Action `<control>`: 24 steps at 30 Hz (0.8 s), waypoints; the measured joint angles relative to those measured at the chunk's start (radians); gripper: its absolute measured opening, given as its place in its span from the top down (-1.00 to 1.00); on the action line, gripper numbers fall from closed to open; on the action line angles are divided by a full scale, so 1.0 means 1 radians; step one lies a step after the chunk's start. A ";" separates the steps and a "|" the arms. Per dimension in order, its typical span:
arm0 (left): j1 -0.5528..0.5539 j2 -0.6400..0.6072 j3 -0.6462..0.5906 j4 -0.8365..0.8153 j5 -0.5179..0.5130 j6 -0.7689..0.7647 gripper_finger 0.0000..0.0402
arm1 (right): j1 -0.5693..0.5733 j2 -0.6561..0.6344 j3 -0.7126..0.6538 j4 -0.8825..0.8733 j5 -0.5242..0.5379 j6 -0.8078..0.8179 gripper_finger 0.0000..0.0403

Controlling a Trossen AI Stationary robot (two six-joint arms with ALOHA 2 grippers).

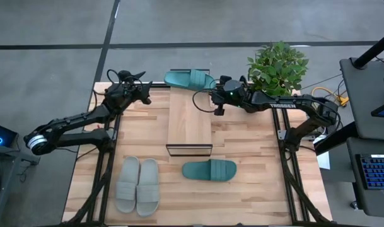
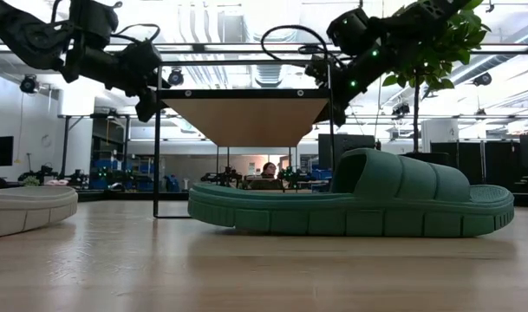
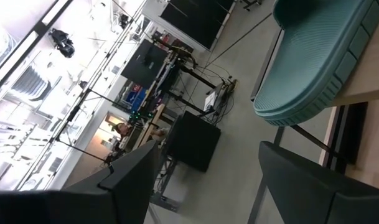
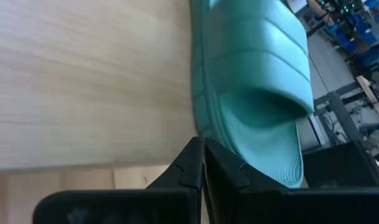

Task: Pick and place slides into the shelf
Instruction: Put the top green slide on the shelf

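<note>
- On the far end of the shelf [image 1: 189, 116] we see one teal slide [image 1: 190, 79] lying across the plank, its ends overhanging both sides.
- Just right of that slide we find the right gripper [image 1: 217, 104], raised above the shelf's right edge, its fingers [image 4: 190, 167] pressed together with nothing between them.
- In the right wrist view the teal slide [image 4: 254, 81] lies on the pale plank just beyond the closed fingertips, its edge right at them.
- At the table's far left we see the left gripper [image 1: 143, 96], raised, its fingers [image 3: 130, 180] spread wide and holding nothing.
- Near the shelf's near end, on the table [image 1: 255, 157], we see the second teal slide [image 1: 209, 170] lying crosswise.
- At the near left, the two grey slides [image 1: 137, 185] lie side by side, touching.
- At the far right corner stands a leafy plant [image 1: 278, 66].
</note>
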 joint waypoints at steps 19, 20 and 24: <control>0.000 0.002 0.000 0.000 -0.003 -0.001 -0.31 | -0.063 0.004 0.002 0.012 -0.007 -0.002 0.96; 0.000 0.004 0.000 0.001 -0.003 -0.001 -0.31 | -0.065 0.004 0.002 0.012 -0.007 -0.002 0.96; 0.000 0.005 0.000 0.001 -0.003 -0.001 -0.31 | -0.068 0.004 0.002 0.013 -0.007 -0.003 0.96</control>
